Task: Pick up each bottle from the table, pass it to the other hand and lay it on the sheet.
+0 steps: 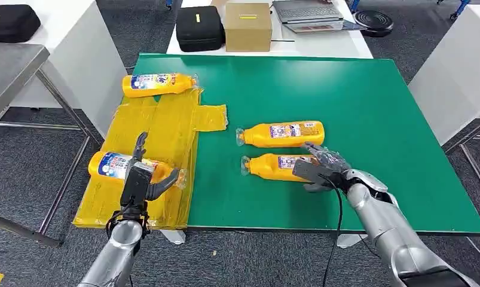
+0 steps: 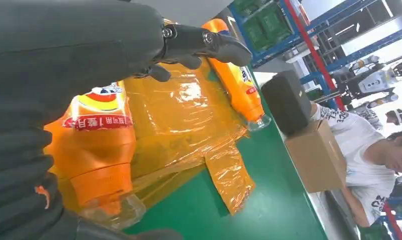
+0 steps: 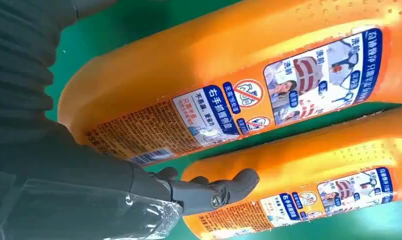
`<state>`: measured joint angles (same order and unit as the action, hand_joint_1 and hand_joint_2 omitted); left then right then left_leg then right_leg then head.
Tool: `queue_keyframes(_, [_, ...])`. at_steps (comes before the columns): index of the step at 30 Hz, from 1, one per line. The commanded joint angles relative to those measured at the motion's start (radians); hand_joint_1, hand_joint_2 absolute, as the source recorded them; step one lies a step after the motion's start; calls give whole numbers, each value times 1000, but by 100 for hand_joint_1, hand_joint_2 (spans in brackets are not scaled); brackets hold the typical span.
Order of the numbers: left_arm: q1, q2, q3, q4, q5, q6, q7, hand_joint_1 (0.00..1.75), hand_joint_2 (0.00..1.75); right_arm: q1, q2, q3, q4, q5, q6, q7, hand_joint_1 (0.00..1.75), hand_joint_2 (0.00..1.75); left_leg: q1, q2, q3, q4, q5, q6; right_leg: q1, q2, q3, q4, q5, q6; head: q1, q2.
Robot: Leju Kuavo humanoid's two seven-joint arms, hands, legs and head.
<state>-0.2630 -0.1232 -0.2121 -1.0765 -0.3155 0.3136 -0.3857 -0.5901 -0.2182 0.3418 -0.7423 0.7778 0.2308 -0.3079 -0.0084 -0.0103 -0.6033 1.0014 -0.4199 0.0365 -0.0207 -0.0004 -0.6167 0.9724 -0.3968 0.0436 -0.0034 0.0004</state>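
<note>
orange plastic bottles with clear caps and blue-and-white printed labels lie on their sides across a green mat (image 1: 357, 107) covering the worktop. two of them rest side by side near the middle of the mat, caps pointing toward the robot's left: the farther bottle (image 1: 282, 133) lies free, and the nearer bottle (image 1: 273, 165) has the right hand (image 1: 321, 167) resting over its base end, fingers (image 3: 214, 190) spread open over its body, not closed on it. the right wrist view shows both labels close up, with red prohibition symbols and a small barcode.

a crinkled yellow plastic sheet (image 1: 165, 125) is spread over the mat's left edge. one bottle (image 1: 156, 84) lies at the sheet's far end. another bottle (image 1: 115, 165) lies on the sheet's near part, just below the left hand (image 1: 143, 178), whose fingers (image 2: 209, 42) are spread apart and hold nothing.

beyond the mat stand a black zipped case (image 1: 199, 28), a brown cardboard box (image 1: 248, 26) and a grey laptop (image 1: 312, 13). a person in a white printed shirt (image 2: 359, 145) stands past the box.
</note>
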Motion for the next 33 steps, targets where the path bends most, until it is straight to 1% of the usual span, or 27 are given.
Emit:
queue_keyframes(1, [-54,7,-22,98,4,11,-2,0,175,-63,11,69,161,9,38,-14,0,175,2,0,4,0,-2,-2,2,0,5,-1,-2,-2,0,0])
queue_keyframes(6, [-54,7,-22,100,3,12,-2,0,175,-62,12,72,165,10,41,-15,0,175,2,0,3,-1,-1,-2,2,-1,3,-1,-1,-2,0,0])
queue_keyframes(7, [-56,7,-22,102,3,12,-2,0,175,-65,12,78,172,14,45,-14,0,175,2,0,4,0,-2,-3,3,-1,5,-1,-2,-2,0,0])
queue_keyframes(9, [-57,7,-22,107,3,16,-3,0,175,-80,19,90,196,20,59,-15,0,175,2,0,3,0,-1,-2,2,0,3,-1,-1,-2,1,0])
queue_keyframes(10, [-56,8,-21,106,5,18,-4,0,175,-84,21,92,204,21,54,-17,14,175,1,1,2,0,-1,-1,1,0,2,-1,0,-1,0,0])
queue_keyframes(11, [-54,9,-21,104,5,19,-5,0,175,-84,24,94,208,23,56,-16,44,175,2,0,3,0,-1,-2,2,0,3,-1,-1,-2,1,0])
queue_keyframes(12, [-54,9,-21,104,5,19,-5,0,175,-84,24,94,208,23,56,-16,112,175,1,0,3,-1,-1,-2,1,0,3,-1,-1,-2,0,0])
queue_keyframes(13, [-53,10,-24,104,6,13,-4,0,175,-80,20,104,208,29,68,-16,161,175,3,1,5,0,-2,-3,3,0,6,-1,-2,-3,1,0])
queue_keyframes(14, [-53,9,-28,107,6,9,-3,0,175,-75,16,106,206,30,71,-15,171,175,2,0,3,0,-1,-2,2,-1,4,-1,-1,-2,0,0])
queue_keyframes(15, [-52,9,-27,107,6,10,-3,0,175,-74,15,106,206,30,72,-15,175,175,1,0,4,-1,-1,-2,1,-1,4,-1,-1,-2,0,0])
queue_keyframes(19, [-43,9,-29,102,8,20,-2,0,175,-60,16,111,197,37,64,-11,175,175,3,0,6,-1,-2,-3,3,-1,7,-2,-2,-3,0,0])
queue_keyframes(20, [-36,10,-27,91,7,22,-2,0,175,-58,21,110,195,39,59,-5,175,175,2,0,4,-1,-1,-2,2,-1,5,-2,-1,-2,0,0])
queue_keyframes(21, [-36,10,-27,91,7,22,-2,0,175,-58,21,110,195,39,59,-5,175,175,3,0,7,-1,-2,-3,3,-1,7,-3,-1,-3,0,0])
queue_keyframes(24, [-35,10,-27,91,7,22,-2,0,175,-58,24,111,194,39,59,-5,175,175,2,0,5,-1,-1,-2,2,-1,5,-1,-1,-2,0,0])
queue_keyframes(27, [-35,10,-27,91,7,22,-2,0,175,-58,24,111,194,39,59,-5,175,175,3,0,7,-1,-2,-3,3,-1,7,-2,-2,-3,0,0])
queue_keyframes(29, [-29,14,-26,79,5,21,-1,0,175,-56,22,109,184,41,47,-6,175,175,2,0,5,-1,-1,-2,2,-1,5,-1,-1,-1,0,0])
queue_keyframes(30, [-27,15,-27,75,5,19,-1,0,175,-55,22,107,179,39,44,-9,175,175,3,0,7,-1,-2,-3,3,-1,8,-3,-1,-3,0,0])
queue_keyframes(32, [-17,20,-22,56,6,18,-1,0,175,-52,25,99,155,34,18,-20,175,175,2,1,6,-1,-1,-2,2,0,6,-1,-1,-2,0,0])
queue_keyframes(33, [-10,21,-18,46,5,19,-1,0,175,-46,31,87,137,25,-3,-30,175,175,3,1,8,-1,-2,-3,3,0,7,-2,-1,-3,0,0])
